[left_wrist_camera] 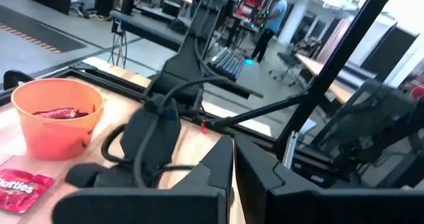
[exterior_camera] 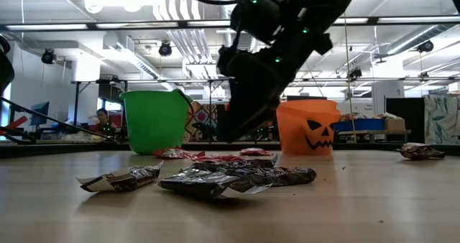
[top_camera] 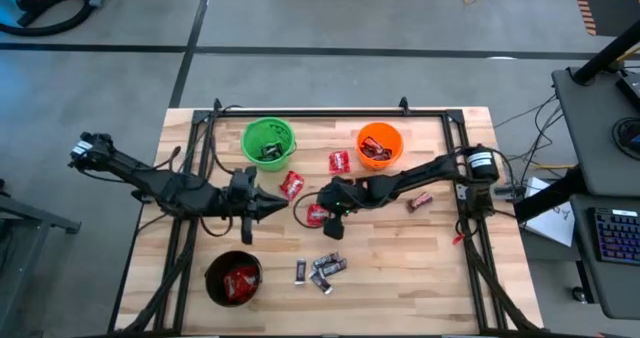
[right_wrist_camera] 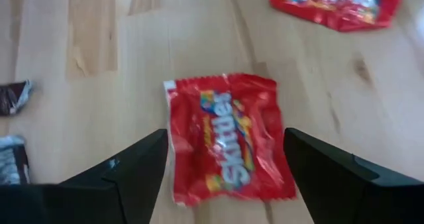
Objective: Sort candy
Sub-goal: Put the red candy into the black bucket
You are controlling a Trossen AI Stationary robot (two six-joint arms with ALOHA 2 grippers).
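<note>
A bright red squarish candy packet (right_wrist_camera: 225, 141) lies flat on the wooden table, near its middle (top_camera: 317, 215). My right gripper (right_wrist_camera: 225, 164) hangs open just over it, slanting down, one finger (right_wrist_camera: 136, 168) on either side and neither touching it. In the low view the right arm (exterior_camera: 266, 63) comes down between the two buckets. My left gripper (top_camera: 274, 206) is shut and holds nothing; it points level toward the right arm, a little to the packet's left. More red packets (top_camera: 291, 185) (top_camera: 340, 161) lie farther back on the table.
At the back stand a green bucket (top_camera: 268, 143) and an orange bucket (top_camera: 379, 145) holding dark bars; a black bucket (top_camera: 233, 278) with red packets stands near left. Several small black-silver bars (top_camera: 320, 270) lie near the front. One dark bar (top_camera: 419, 202) lies to the right.
</note>
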